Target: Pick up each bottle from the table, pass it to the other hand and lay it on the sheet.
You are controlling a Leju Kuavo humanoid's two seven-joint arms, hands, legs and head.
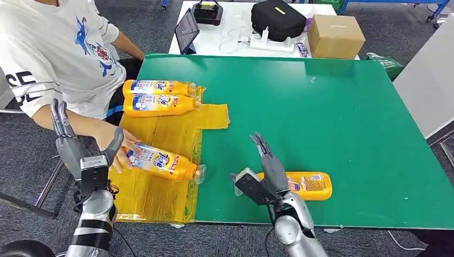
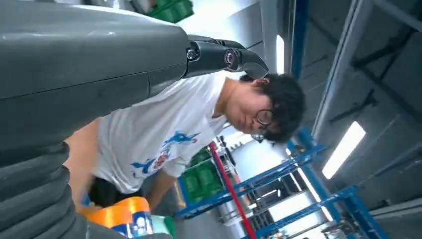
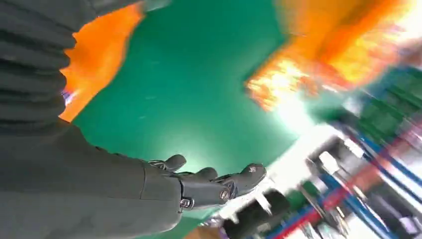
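We see the left hand raised upright over the near left edge of the yellow sheet, its fingers straight and apart, holding nothing. The right hand hovers above the green table with its fingers stretched forward and spread, just over a bottle that lies on its side near the front edge. Two bottles lie side by side at the far end of the sheet. A third bottle lies tilted across the sheet, and a person's hand rests on its base end.
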